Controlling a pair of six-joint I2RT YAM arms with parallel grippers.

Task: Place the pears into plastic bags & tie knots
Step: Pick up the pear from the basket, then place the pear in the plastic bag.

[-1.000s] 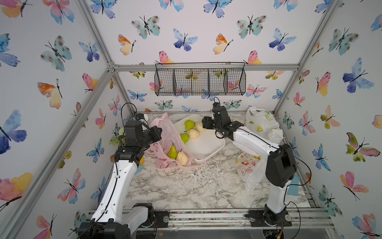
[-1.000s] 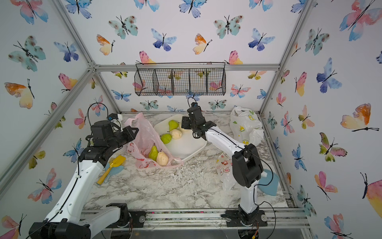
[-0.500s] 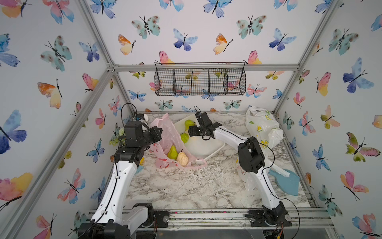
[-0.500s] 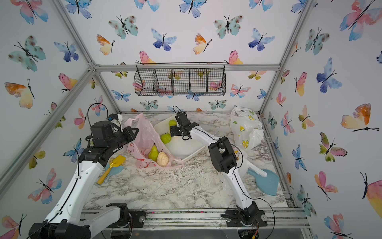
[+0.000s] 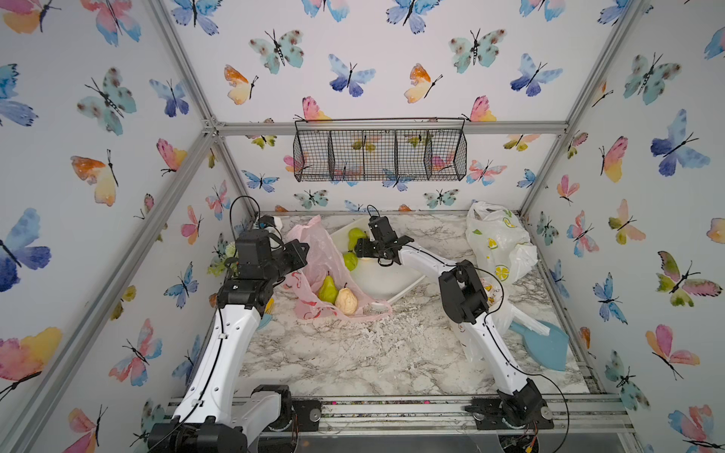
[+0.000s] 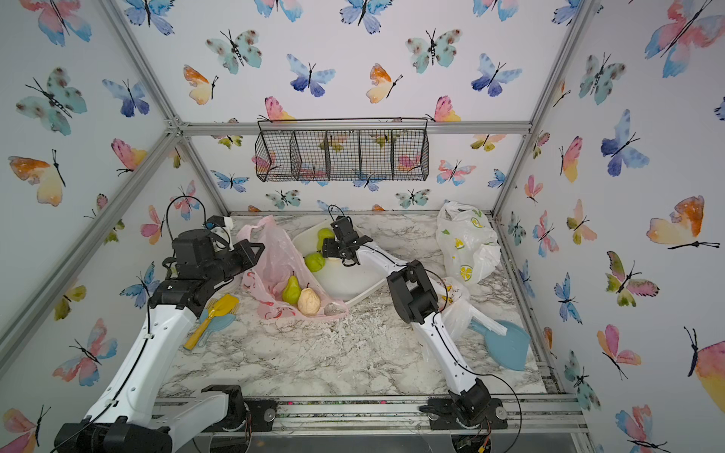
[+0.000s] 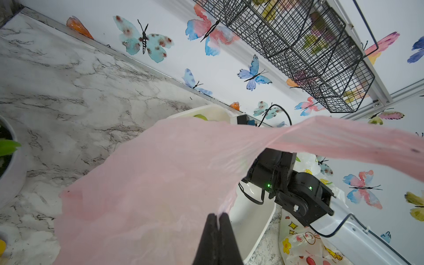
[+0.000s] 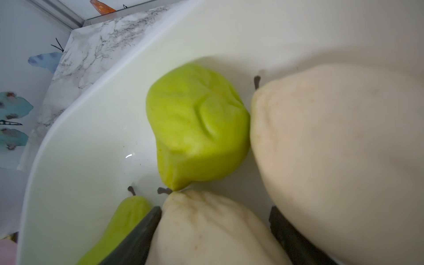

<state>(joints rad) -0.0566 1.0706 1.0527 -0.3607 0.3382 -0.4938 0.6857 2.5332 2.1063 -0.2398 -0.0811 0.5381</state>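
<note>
Marble tabletop (image 5: 353, 353) open frontward; left gripper (image 7: 219, 215) pinches pink bag (image 7: 149, 172); right gripper (image 8: 215, 213) straddles cream pear (image 8: 202, 238), grip unclear.

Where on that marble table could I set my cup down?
The widest bare marble is the front stretch, bordered by the pink bag, the white tray and the front rail. A smaller gap lies at the back between tray and lemon bag. Side edges are crowded.
</note>
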